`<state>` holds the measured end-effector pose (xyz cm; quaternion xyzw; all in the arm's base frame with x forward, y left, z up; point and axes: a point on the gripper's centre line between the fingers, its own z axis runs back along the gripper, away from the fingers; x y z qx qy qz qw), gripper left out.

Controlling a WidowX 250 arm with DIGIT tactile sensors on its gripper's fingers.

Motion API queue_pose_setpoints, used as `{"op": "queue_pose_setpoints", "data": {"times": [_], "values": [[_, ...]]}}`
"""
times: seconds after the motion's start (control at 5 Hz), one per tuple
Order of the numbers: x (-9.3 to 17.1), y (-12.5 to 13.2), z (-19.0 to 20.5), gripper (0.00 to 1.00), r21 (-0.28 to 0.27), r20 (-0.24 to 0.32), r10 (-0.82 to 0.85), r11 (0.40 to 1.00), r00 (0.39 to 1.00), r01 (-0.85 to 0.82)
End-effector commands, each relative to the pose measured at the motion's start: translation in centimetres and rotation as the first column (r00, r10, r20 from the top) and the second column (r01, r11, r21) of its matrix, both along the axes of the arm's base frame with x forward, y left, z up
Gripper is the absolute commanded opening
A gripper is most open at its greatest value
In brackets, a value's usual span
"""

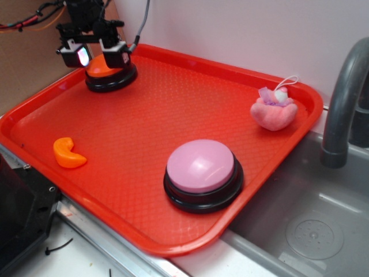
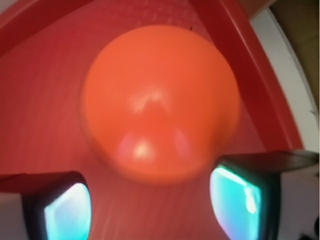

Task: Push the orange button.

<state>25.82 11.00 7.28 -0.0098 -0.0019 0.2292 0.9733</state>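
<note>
At far-left corner of red plastic tray point(image 1: 173, 109): robot gripper point(image 1: 95, 53) sits directly over round orange-domed push button on black ring base point(image 1: 106, 70), fingers point(image 2: 65, 210) spread wide, holding nothing. Approach looks done; contact w/ dome unclear, press itself prob. still pending.

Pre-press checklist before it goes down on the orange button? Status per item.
1. Right target: gripper is over the orange button, not the pink button: ok.
2. Centring: in the wrist view the dome sits ahead of the fingers, not between them: not ok.
3. Gripper state: fingers apart: open.
4. Contact with the dome: cannot tell.
5. Button seated flat on the red tray: ok.
6. Orange crescent and plush toy away from the path: ok.
</note>
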Motion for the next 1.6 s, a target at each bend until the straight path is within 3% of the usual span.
{"op": "queue_pose_setpoints", "data": {"times": [0.0,1.2,1.4], "values": [[0.6,0.6,6.1,1.0,0.048,0.102,-0.044,0.998,0.994,0.039],[-1.5,-2.0,9.2,1.0,0.079,0.144,-0.142,0.988,0.979,0.132],[-2.1,-2.5,9.8,1.0,0.111,0.157,-0.143,0.986,0.977,0.127]]}}
